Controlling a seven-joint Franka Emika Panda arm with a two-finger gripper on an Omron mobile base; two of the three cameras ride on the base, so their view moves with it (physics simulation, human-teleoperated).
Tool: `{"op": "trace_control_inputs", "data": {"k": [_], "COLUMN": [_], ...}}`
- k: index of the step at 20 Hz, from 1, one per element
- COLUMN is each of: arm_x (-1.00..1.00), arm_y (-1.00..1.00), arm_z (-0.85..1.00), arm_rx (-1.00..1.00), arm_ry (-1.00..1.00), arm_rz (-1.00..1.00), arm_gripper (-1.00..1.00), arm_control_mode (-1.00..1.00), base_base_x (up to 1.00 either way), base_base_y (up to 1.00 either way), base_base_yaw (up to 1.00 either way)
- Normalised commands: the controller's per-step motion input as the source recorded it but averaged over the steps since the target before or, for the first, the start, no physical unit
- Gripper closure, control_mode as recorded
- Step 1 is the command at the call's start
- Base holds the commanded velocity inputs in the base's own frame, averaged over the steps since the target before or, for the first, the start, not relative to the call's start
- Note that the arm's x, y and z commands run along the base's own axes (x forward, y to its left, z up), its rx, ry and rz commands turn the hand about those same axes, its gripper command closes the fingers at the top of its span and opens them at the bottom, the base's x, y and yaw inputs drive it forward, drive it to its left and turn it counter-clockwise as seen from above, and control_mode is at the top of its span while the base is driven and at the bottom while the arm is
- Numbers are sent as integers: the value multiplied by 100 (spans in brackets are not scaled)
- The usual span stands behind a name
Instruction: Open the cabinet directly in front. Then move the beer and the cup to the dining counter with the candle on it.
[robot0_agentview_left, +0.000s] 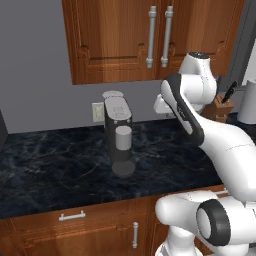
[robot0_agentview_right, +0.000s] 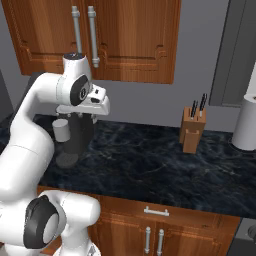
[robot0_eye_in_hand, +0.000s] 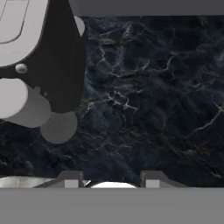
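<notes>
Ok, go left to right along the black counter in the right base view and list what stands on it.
Coffee machine → knife block → white paper towel roll at the right edge, all on the black marble counter.
</notes>
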Motion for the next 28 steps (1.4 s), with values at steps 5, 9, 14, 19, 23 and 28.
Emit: {"op": "trace_control_inputs", "data": {"k": [5, 9, 14, 19, 23, 28], "arm_x": [-17, -50, -47, -53, -53, -33], "arm_y": [0, 0, 0, 0, 0, 0], "arm_z": [4, 31, 50, 56, 53, 24], "arm_rx": [0, 0, 0, 0, 0, 0], "arm_ry": [-13, -43, -49, -56, -58, -30], "arm_rz": [0, 1, 2, 2, 1, 0], "arm_gripper": [-100, -100, -100, -100, -100, -100], "arm_control_mode": [-100, -100, -100, -100, -100, -100], "base_base_x": [0, 0, 0, 0, 0, 0], "base_base_y": [0, 0, 0, 0, 0, 0], "base_base_yaw": [0, 0, 0, 0, 0, 0]}}
